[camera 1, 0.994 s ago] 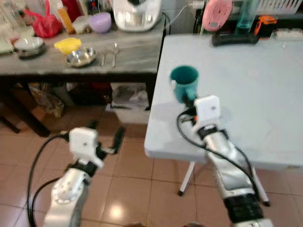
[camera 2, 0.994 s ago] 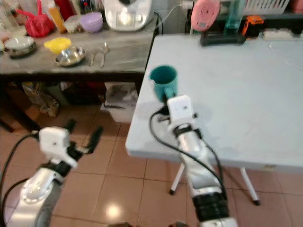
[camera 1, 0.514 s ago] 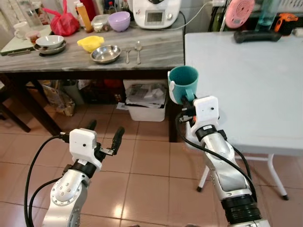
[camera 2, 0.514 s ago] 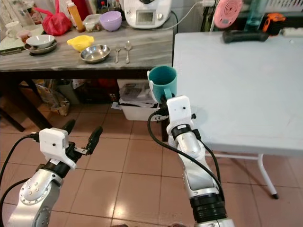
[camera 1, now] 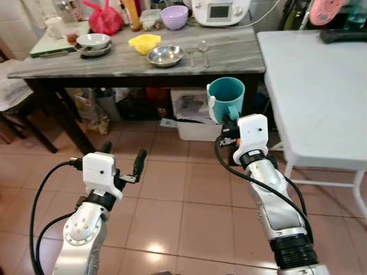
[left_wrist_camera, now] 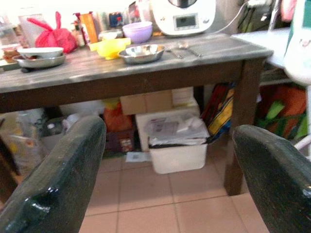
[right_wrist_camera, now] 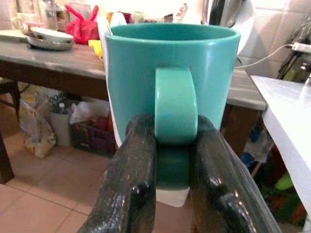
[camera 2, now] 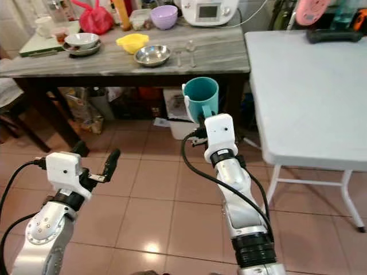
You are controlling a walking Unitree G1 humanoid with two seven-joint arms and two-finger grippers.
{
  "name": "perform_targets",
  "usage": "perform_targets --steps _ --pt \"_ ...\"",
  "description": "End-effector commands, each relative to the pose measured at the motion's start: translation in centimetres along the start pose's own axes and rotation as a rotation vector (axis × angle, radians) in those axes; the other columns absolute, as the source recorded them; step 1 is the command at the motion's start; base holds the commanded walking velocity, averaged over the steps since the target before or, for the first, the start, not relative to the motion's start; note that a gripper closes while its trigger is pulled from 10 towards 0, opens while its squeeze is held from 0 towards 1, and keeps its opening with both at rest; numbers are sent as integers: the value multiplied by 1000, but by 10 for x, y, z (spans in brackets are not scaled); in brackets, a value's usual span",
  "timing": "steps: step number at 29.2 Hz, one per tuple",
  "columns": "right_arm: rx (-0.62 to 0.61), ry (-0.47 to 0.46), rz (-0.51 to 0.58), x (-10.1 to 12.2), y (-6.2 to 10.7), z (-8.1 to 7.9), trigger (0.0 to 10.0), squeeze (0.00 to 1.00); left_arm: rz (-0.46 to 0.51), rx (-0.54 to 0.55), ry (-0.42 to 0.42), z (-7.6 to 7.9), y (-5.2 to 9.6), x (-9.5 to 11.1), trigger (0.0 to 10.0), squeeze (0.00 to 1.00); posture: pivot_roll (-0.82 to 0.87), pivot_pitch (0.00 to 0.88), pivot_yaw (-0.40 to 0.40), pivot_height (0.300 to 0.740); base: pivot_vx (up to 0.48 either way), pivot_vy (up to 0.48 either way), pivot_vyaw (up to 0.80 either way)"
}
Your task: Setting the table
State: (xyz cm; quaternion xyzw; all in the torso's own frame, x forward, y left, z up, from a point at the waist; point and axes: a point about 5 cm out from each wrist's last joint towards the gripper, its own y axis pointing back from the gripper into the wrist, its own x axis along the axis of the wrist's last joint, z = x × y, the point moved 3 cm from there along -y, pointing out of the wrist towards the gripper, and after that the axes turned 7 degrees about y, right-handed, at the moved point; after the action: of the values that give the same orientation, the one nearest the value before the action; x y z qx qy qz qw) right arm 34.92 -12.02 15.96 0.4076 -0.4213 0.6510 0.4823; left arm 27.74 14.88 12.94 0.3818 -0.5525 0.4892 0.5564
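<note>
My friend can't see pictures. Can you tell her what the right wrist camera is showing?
The right claw pinches the handle of a shiny teal ceramic mug between its two black fingers, holding it upright. Behind it stand a dark wooden side table with a red plastic bag and stacked bowls, and a white table's edge.

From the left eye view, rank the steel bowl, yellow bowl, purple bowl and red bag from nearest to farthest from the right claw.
Right claw holds the teal mug by its handle.
1. Steel bowl: nearest, on the wooden table's front part.
2. Yellow bowl: just behind and left of it.
3. Purple bowl: at the table's back.
4. Red bag: farthest, back left.
</note>
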Motion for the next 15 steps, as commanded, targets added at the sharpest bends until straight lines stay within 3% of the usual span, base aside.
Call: perform_targets --steps 1,7,10,15 --pt "-3 -2 35 10 -3 1 10000 0 -9 -3 -4 -4 2 0 10000 0 -53 87 92 740 0 0 0" --pt "-5 3 38 10 -4 2 10000 0 0 -2 0 -5 0 1 10000 0 -55 81 90 740 131 0 0" --pt "-5 2 37 9 -5 2 10000 0 -1 -2 -7 -4 0 1 10000 0 -55 79 90 740 374 0 0" --pt "-5 2 40 10 -5 3 10000 0 -1 -5 -8 -5 -1 0 10000 0 -58 75 90 740 464 0 -446"
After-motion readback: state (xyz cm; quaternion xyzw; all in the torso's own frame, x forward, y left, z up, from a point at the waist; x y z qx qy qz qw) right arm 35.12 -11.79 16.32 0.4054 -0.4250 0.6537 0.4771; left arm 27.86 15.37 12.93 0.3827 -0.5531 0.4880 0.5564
